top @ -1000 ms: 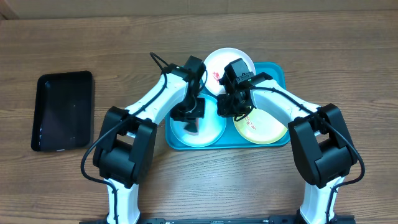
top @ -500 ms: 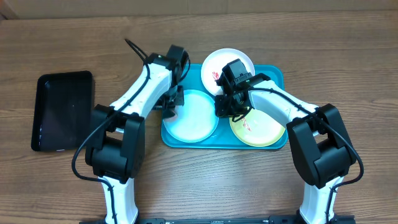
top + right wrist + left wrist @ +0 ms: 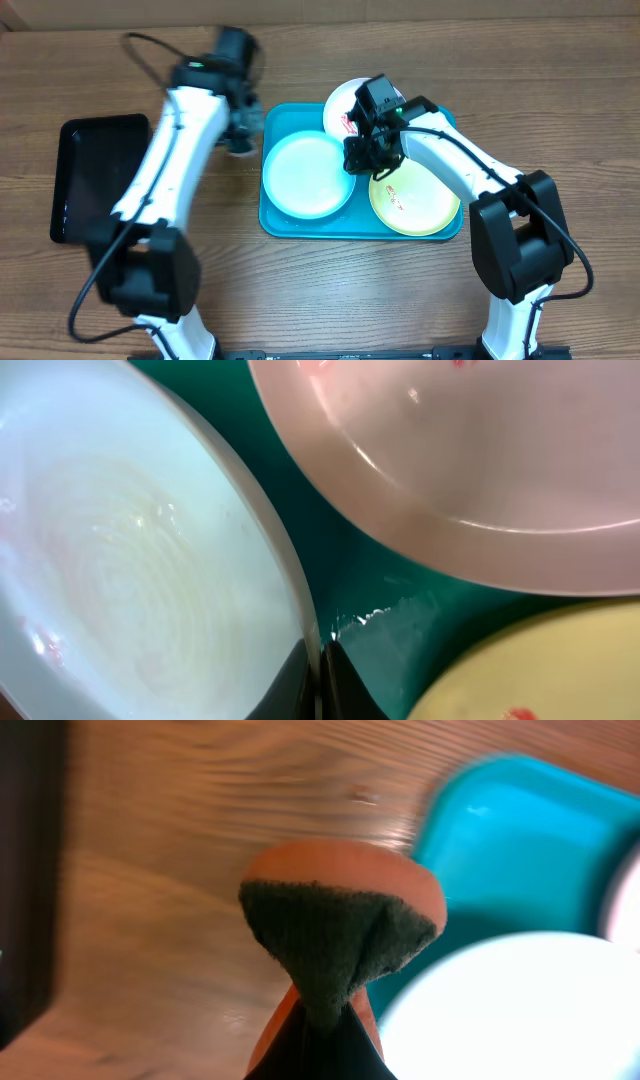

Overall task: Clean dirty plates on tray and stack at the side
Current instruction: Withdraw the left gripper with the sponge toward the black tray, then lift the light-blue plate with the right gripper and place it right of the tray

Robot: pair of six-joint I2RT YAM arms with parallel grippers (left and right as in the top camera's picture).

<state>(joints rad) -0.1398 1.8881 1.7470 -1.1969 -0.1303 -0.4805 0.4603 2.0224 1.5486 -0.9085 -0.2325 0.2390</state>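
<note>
The turquoise tray (image 3: 280,222) holds three plates: the pale aqua plate (image 3: 305,175) at left, the white plate (image 3: 345,103) at the back with red smears, the yellow-green plate (image 3: 420,205) at right with a red smear. My right gripper (image 3: 358,160) is shut on the aqua plate's right rim (image 3: 290,575); the white plate (image 3: 470,450) and the yellow-green plate (image 3: 540,680) show beside it. My left gripper (image 3: 240,135) is over the table left of the tray, shut on an orange and dark green sponge (image 3: 335,930).
A smaller black tray (image 3: 100,178) lies on the wooden table at the far left. The tray's corner (image 3: 520,830) and the aqua plate (image 3: 520,1010) show in the left wrist view, to the sponge's right.
My left arm has lifted the sponge off the aqua plate and swung left, off the tray. My right gripper has stayed at the aqua plate's rim. The tray has shifted slightly.
</note>
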